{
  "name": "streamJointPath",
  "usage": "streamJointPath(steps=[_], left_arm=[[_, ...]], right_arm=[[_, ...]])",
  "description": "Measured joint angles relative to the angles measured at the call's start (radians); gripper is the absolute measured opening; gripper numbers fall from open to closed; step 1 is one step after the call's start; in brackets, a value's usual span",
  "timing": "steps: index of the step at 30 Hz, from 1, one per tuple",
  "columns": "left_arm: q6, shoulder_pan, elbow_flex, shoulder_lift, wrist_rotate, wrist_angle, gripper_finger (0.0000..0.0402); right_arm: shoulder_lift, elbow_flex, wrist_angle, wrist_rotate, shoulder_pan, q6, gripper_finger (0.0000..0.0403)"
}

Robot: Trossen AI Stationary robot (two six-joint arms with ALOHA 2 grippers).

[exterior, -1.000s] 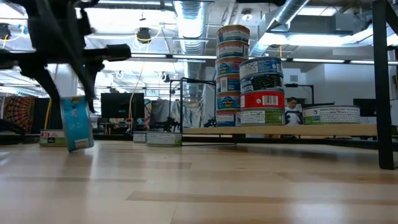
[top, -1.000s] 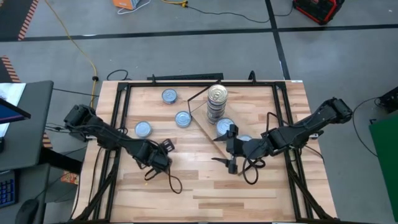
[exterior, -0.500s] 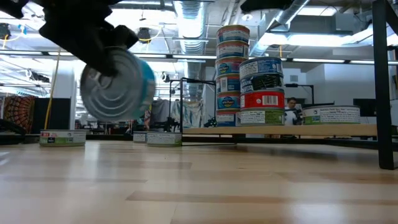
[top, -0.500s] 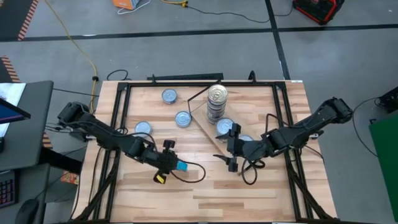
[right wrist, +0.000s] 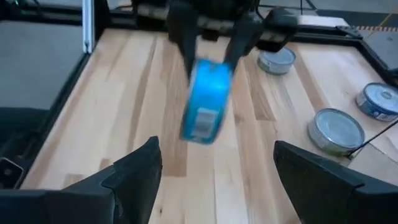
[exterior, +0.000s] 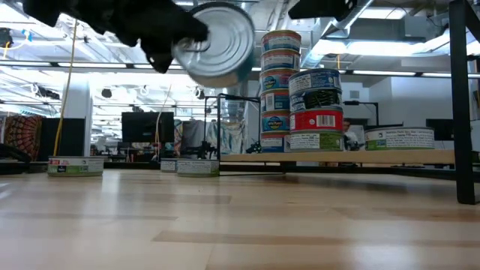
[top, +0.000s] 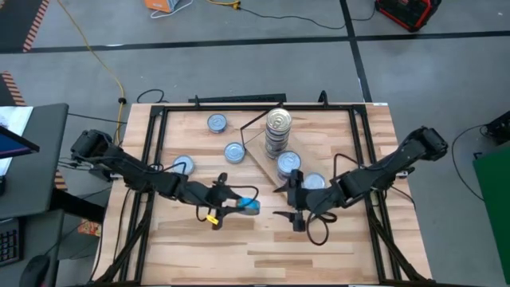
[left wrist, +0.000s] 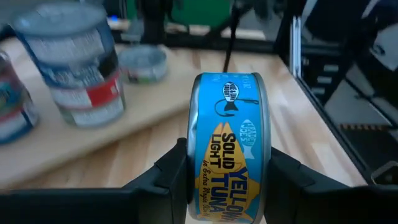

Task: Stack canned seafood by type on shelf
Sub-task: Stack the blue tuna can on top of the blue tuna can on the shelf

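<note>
A blue-labelled tin (left wrist: 230, 149) hangs above the middle of the table, and my left gripper (top: 243, 205) is shut on it. The right wrist view shows the same tin (right wrist: 205, 102) straight ahead of my right gripper (right wrist: 217, 180), which stands open and bare just right of it (top: 292, 206). The shelf (top: 267, 169) lies slanted at the centre right. On it stand a tall stack of tins (top: 278, 127) and two lower ones (top: 288, 163) (top: 313, 182). In the low view the held tin (exterior: 221, 43) is high up, its silver lid facing the camera. My left gripper pinches the tin between its two fingers (left wrist: 171, 177), one on each flat face (left wrist: 194, 155). The fingers come nearly level from the table's left. The tin stands on edge, its blue label band facing the wrist, and is lifted clear of the table.
Three loose tins (top: 217, 123) (top: 234, 151) (top: 183, 165) lie on the table's far left part. Dark frame rails (top: 151, 159) (top: 373, 199) run along both sides. Bare planks (top: 263, 255) lie toward the near edge.
My left gripper has carried the tin up and toward the table's right, tipping from pointing down to nearly level and rolling. The tin's lid now faces the low camera, where before its label side did. My right gripper has sunk slightly toward the tin.
</note>
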State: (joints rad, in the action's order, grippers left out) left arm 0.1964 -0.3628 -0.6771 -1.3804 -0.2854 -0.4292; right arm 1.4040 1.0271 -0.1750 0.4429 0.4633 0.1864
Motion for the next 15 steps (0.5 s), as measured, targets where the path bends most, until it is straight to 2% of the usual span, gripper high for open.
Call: streamJointPath(steps=[8,15], left_arm=[[-0.115,0.006,0.009,0.000,-0.047,-0.181,0.0137],[-0.196,0.006,0.009,0.000,-0.087,-0.231,0.0137]], right_arm=[[0.079,0.000,0.064,0.003,-0.043,-0.052,0.0349],[0.089,0.000,0.122,0.003,-0.062,-0.064,0.0379]])
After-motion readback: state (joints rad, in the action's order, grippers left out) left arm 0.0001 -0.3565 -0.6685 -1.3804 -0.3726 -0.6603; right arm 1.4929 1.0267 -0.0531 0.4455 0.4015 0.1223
